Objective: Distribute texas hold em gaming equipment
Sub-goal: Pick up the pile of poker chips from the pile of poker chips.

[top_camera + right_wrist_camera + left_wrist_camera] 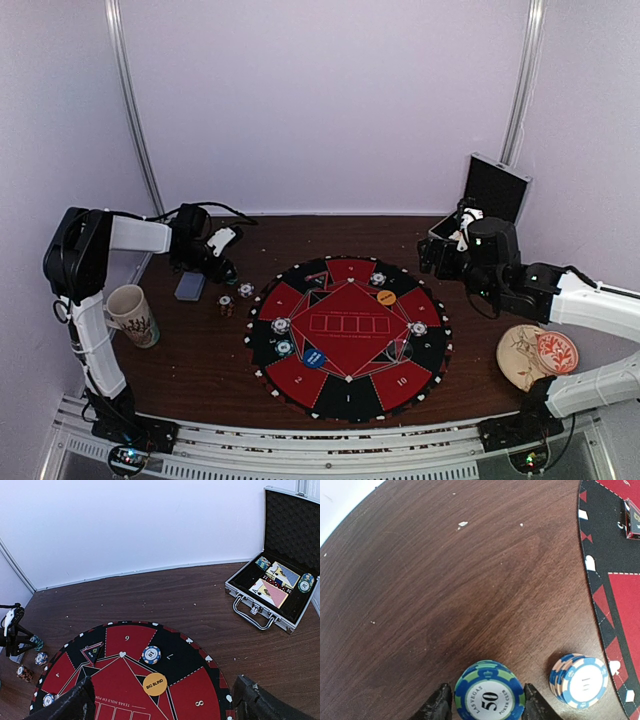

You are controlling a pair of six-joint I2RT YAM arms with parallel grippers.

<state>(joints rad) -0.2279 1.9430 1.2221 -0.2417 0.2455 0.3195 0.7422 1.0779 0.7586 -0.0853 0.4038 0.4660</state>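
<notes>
While the left gripper [486,692] hangs low over the brown table [445,580], its two dark fingers [439,707] stand narrow on both sides of a blue and green stack of chips [490,700] marked 50. The fingers are very near to the rim of this stack, but I cannot tell if they press it. Just beside it stands a second stack [578,681] with blue and pale orange edges, near the border of the round red and black mat [615,595]. Seen from above, a grey-blue deck of cards [190,287] lies on the table near these stacks, and a mug [132,315] stands well apart at the left. On the mat lie a blue-edged chip [151,654] and, near it, an orange disc [155,684] marked BIG BLIND. The right gripper [164,695] is spread wide with nothing between its fingers, over the far part of the mat. Beyond it the case [255,615] stands with its lid up, with cards and chips inside.
</notes>
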